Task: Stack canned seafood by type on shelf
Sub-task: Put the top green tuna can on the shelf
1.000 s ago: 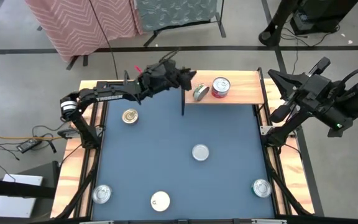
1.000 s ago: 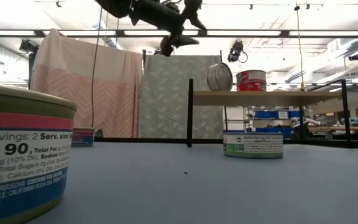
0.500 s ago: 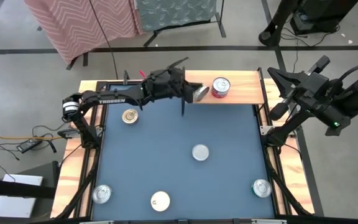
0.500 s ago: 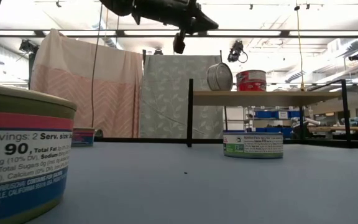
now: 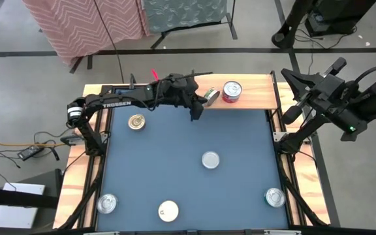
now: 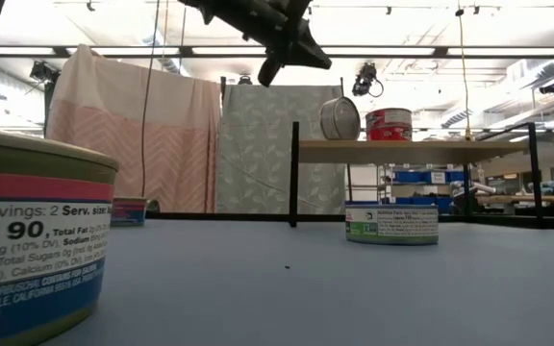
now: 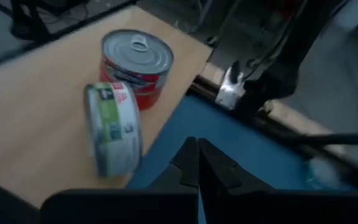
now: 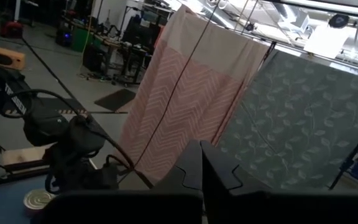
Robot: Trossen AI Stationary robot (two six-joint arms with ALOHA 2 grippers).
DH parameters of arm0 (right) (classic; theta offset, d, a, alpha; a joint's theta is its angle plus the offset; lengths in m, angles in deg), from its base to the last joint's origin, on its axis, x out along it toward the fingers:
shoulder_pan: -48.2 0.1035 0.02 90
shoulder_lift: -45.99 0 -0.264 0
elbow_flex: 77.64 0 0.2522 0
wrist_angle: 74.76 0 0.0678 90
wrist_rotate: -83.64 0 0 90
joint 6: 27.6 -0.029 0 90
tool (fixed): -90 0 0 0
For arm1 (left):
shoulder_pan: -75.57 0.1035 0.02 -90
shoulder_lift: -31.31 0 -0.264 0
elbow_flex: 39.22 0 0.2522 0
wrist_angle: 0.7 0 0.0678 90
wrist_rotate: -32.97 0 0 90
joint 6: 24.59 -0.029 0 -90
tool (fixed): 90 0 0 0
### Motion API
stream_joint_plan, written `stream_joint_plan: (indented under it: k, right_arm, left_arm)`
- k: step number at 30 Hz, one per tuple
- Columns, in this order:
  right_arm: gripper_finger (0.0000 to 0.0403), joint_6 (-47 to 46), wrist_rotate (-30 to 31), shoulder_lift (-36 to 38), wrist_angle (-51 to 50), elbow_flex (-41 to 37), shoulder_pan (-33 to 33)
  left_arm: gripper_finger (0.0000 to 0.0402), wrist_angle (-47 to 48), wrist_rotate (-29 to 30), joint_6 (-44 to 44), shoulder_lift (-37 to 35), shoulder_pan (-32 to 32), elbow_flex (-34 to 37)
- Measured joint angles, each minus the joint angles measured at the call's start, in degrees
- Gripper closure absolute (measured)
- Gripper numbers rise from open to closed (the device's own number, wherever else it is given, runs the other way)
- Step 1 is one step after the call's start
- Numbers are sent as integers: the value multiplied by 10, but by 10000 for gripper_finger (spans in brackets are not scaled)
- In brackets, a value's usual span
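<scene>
— Where was the left gripper [image 5: 196, 112]?
— Raised by the shelf's [image 5: 256, 96] left end, fingers pressed together on nothing.

— And the tins on the shelf?
— The red-labelled tin [image 5: 232, 91] stood upright; the green-labelled tin [image 5: 210, 97] sat tipped on its edge, close beside it.

— The rest?
— On the blue table [image 5: 168, 150]: a gold-lidded tin [image 5: 136, 121] near the left rail, a silver one [image 5: 210, 159] mid-table, a white-lidded tin [image 5: 168, 209] and two silver tins [image 5: 106, 203] along the near edge.

— The right gripper [image 8: 201, 165]?
— Closed, empty, parked off the table's right side.
</scene>
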Motion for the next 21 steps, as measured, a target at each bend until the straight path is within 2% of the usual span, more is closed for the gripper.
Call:
stream_joint_plan:
  k: [6, 9, 13, 16, 21]
  right_arm:
    - [399, -4, 0, 0, -2, 0, 0]
    - [399, -5, 0, -1, -2, 0, 0]
    - [399, -5, 0, -1, -2, 0, -1]
    - [399, -6, 0, -1, -2, 0, -5]
    - [399, -6, 0, -1, -2, 0, -8]
  left_arm:
    - [401, 71, 11, -143, 0, 2, -38]
    - [401, 77, 18, -226, 0, -4, -56]
    - [401, 80, 21, -276, 11, -19, -88]
    - [401, 111, 23, -327, 39, -30, -131]
    - [401, 244, 29, -420, 125, -47, -249]
